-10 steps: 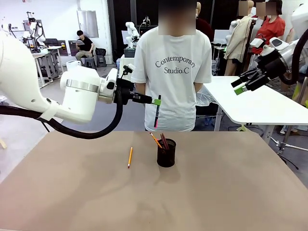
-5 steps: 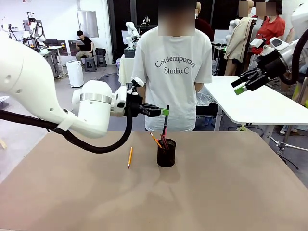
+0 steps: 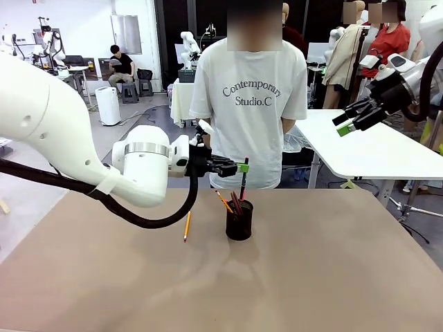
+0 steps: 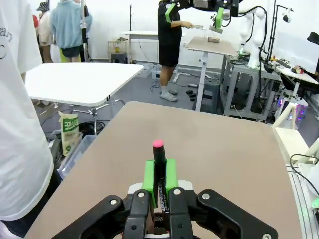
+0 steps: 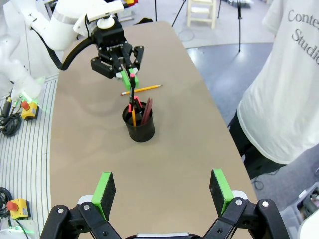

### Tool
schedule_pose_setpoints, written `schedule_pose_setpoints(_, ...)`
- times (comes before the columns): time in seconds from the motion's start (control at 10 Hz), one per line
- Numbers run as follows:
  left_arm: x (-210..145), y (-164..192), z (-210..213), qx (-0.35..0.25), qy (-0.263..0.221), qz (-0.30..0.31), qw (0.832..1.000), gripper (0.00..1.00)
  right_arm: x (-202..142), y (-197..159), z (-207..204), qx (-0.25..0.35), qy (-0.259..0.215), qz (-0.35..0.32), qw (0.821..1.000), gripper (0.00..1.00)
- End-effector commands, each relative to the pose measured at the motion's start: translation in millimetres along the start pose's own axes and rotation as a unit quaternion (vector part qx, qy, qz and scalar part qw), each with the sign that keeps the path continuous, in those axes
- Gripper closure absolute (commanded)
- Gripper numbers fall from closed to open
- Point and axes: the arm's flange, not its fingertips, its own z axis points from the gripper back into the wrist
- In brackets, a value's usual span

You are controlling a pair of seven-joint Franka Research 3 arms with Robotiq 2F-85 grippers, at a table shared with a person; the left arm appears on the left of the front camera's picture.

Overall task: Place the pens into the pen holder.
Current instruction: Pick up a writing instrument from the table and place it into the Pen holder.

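Observation:
My left gripper (image 3: 243, 168) is shut on a black pen (image 3: 243, 185) with a pinkish-red end, held nearly upright. The pen's lower end reaches the mouth of the black mesh pen holder (image 3: 239, 221) at mid-table. An orange pencil and two dark pens (image 3: 234, 203) stand in the holder. In the left wrist view the pen (image 4: 158, 152) rises between the green pads (image 4: 148, 178). A yellow pencil (image 3: 187, 226) lies on the table left of the holder. My right gripper (image 3: 349, 122) hangs open and high at the right, well away. From above, it sees the holder (image 5: 139, 128), the loose pencil (image 5: 142, 89) and the left gripper (image 5: 128, 78).
A person in a white T-shirt (image 3: 249, 104) stands at the far edge of the brown table (image 3: 332, 277), right behind the holder. A white table (image 3: 374, 149) stands beyond the right side. My left arm's bulky wrist (image 3: 142, 173) hovers over the table's left half.
My left gripper has carried the pen rightward and down, from left of the holder to directly over it. The pen's lower end now meets the holder's mouth. The right arm stayed still.

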Motion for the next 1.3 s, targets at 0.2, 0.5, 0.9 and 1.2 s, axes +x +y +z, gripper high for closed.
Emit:
schedule_pose_setpoints(0.2, -18, 7, -9, 0.009, 0.005, 0.008, 1.000, 1.00, 3, 1, 0, -0.004, -0.001, -0.006, 1.000, 0.00)
schedule_pose_setpoints(0.5, -24, 13, -10, 0.015, 0.007, 0.019, 1.000, 0.67, 3, 1, 0, -0.004, -0.001, -0.006, 1.000, 0.00)
schedule_pose_setpoints(0.9, -24, 12, -6, 0.010, 0.005, 0.018, 1.000, 0.00, 3, 1, 0, -0.004, -0.001, -0.006, 1.000, 0.00)
schedule_pose_setpoints(1.2, -24, 11, -3, 0.003, 0.007, 0.013, 1.000, 0.00, 3, 1, 0, -0.004, -0.001, -0.006, 1.000, 0.00)
